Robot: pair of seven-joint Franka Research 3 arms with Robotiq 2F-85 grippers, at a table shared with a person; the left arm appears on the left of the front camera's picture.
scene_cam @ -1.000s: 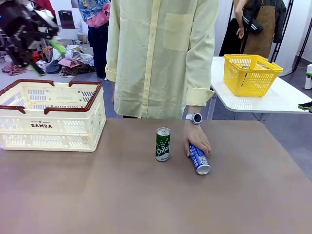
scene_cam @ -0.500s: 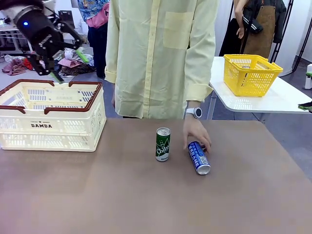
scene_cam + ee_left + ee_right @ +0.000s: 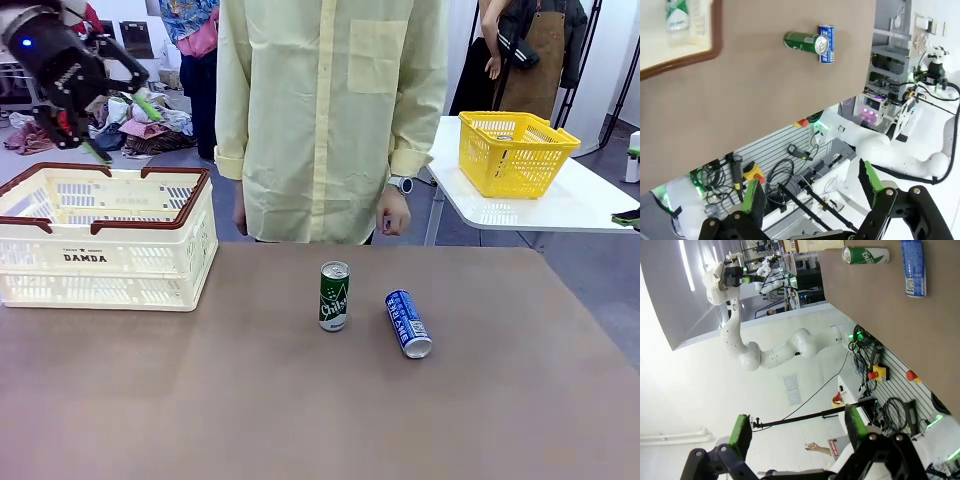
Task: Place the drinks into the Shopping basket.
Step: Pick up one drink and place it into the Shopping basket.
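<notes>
Brown table [image 3: 200,400], cluttered workroom. Shopping basket [image 3: 105,240] stands at far left. Green can [image 3: 334,296] stands upright at centre. Blue can [image 3: 408,323] lies just right of it, long axis near-far, silver top nearest. Left gripper [image 3: 122,128] and right gripper [image 3: 799,427] both have their jaws spread.

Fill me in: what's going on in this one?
Two drinks sit untouched on the table: a green can upright, a blue can on its side beside it. The left end effector hovers open and empty up by the Shopping basket; the right end effector is open and empty too. The person's hand hangs clear of the table.
</notes>
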